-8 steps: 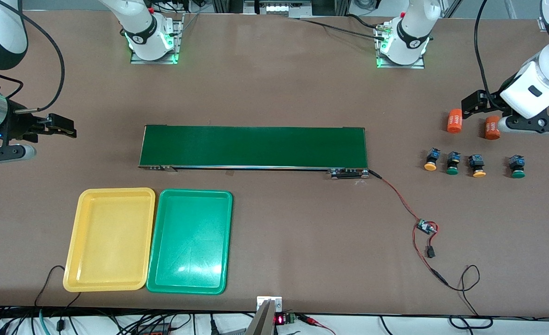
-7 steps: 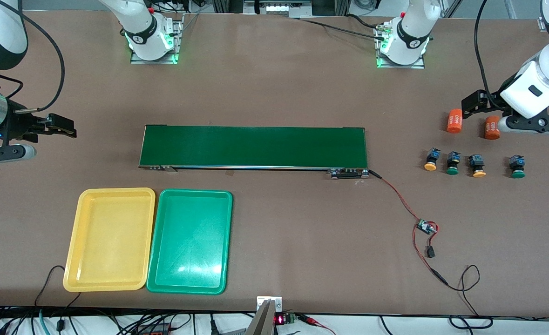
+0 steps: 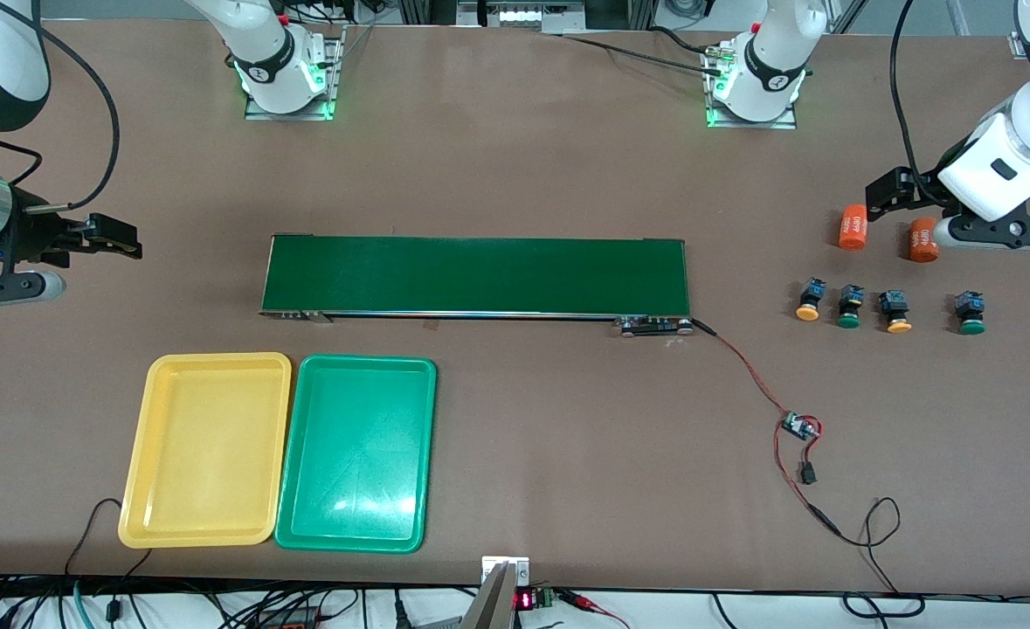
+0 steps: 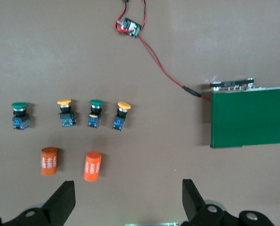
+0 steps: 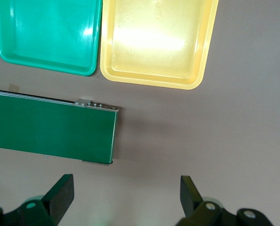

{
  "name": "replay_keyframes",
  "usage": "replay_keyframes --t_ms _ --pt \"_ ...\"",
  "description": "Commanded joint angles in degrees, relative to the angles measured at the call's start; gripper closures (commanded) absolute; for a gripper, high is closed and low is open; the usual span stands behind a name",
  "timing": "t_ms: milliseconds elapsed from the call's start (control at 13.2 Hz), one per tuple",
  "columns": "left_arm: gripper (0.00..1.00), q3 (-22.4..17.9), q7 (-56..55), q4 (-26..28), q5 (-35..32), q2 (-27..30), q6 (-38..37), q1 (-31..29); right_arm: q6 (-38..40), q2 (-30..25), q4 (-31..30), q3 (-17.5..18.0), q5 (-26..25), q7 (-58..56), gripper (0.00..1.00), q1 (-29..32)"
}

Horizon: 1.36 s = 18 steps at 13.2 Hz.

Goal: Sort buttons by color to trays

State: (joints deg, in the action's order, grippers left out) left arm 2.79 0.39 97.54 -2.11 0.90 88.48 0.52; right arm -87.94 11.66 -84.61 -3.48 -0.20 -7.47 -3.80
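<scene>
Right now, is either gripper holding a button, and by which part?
Nothing is held. The left gripper hangs open over the table by the orange cylinders; the right gripper is open too. All four buttons sit on the table.

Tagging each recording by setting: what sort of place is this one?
Most likely a robotics lab or automation test bench: two arm bases bolted to a brown table, a small conveyor belt with loose wiring to a bare circuit board, and cables along the table's edge.

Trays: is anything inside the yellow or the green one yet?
Nothing. The yellow tray and the green tray both show bare floors with only glare. All four buttons sit in a row at the left arm's end of the table. No part of either floor is covered.
</scene>
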Motion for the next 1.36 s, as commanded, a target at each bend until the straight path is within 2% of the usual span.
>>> replay_keyframes --t_ms 0,379,758,1062,1289 --pt "0.0 -0.2 0.4 -1.4 0.3 -0.6 -5.1 -0.4 0.8 0.7 1.5 -0.2 0.9 -1.0 0.0 0.3" --pt "0.0 -0.7 2.0 -0.2 -0.5 -1.6 -6.8 -1.6 0.8 0.7 1.5 -0.2 0.9 -0.9 0.0 0.2" --pt "0.0 -0.6 4.2 3.1 -2.4 -5.7 -4.6 -3.4 0.8 0.7 1.5 -0.2 0.9 -0.9 0.0 0.2" --pt "0.0 -0.6 12.7 12.0 -4.4 -5.2 3.6 -8.2 0.8 0.7 1.5 -0.2 0.9 -0.9 0.0 0.2" --pt "0.0 -0.5 17.5 19.2 -6.9 -4.6 13.1 -14.9 0.8 0.7 1.5 -0.2 0.9 -0.9 0.0 0.0"
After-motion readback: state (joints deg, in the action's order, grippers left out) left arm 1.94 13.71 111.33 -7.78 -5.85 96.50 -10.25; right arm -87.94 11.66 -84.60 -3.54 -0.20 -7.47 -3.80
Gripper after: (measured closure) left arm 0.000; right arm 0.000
